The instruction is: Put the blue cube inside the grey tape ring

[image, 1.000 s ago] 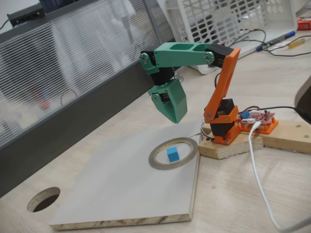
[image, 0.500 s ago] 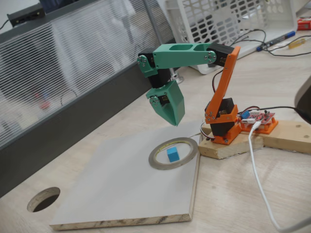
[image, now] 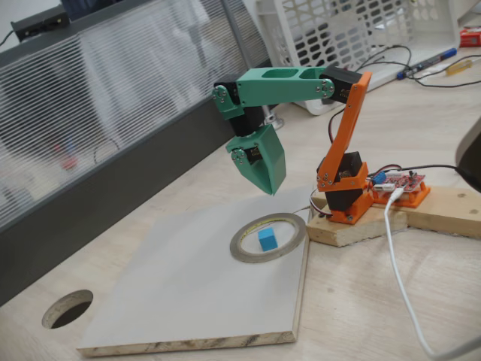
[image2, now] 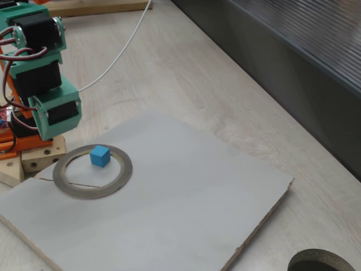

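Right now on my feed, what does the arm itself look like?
The gripper is teal-green plastic, tapering to a wedge. The arm has a teal forearm link, an orange upper link and base, black servos at the joints, thin red and white wires, and a white cable beside its base.

sky-blue cube [image: 267,239], grey-olive tape ring [image: 248,254]

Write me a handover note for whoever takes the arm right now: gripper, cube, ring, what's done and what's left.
Gripper: raised above the board, holding nothing; fingers look shut.
Blue cube: sits on the grey board inside the grey tape ring, clear of its rim in both fixed views.
Done: the cube is in the ring and released.
Left: nothing on the placement; probably just park the arm.
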Controlling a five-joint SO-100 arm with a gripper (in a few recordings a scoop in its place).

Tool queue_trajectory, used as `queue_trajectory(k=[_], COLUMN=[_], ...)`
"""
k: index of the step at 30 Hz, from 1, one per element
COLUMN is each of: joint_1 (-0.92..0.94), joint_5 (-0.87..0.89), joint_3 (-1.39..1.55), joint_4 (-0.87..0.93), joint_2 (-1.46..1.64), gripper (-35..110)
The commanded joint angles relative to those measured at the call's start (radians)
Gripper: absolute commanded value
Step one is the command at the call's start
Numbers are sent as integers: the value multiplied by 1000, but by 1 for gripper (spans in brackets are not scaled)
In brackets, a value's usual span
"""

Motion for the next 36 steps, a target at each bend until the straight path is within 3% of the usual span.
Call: queue_trajectory(k=[1, 36], joint_1=[-8, -9], joint_5=[9, 15], joint_3=[-5, -3], joint_4=[25, 14], joint_2=[21, 20], gripper=[0, 0])
